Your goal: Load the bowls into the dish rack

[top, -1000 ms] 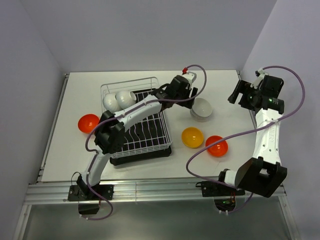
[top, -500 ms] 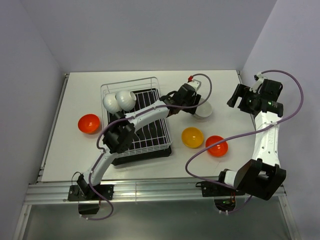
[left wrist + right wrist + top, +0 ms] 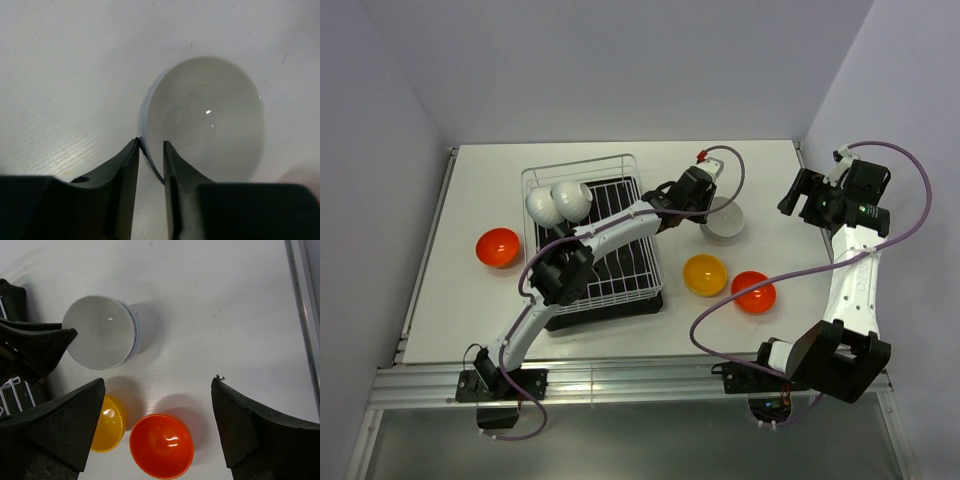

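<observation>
A white bowl (image 3: 727, 222) (image 3: 210, 115) (image 3: 100, 332) stands upright on the table to the right of the dish rack (image 3: 620, 282). My left gripper (image 3: 708, 211) (image 3: 151, 145) is closing across its near rim, one finger inside and one outside, with a gap still between them. Two more white bowls (image 3: 558, 201) lean at the rack's back left corner. A yellow bowl (image 3: 704, 274) (image 3: 107, 425) and a red-orange bowl (image 3: 754, 291) (image 3: 161, 446) sit side by side in front of the white one. My right gripper (image 3: 798, 195) (image 3: 158, 381) hangs open and empty to the right of and behind them.
Another red-orange bowl (image 3: 498, 247) lies on the table left of the rack. The left arm stretches across the rack's top. A raised metal edge (image 3: 305, 315) borders the table on the right, close to the right arm.
My left gripper came down over the white bowl's rim and its jaws narrowed from wide to nearly closed on it. The right arm barely shifted.
</observation>
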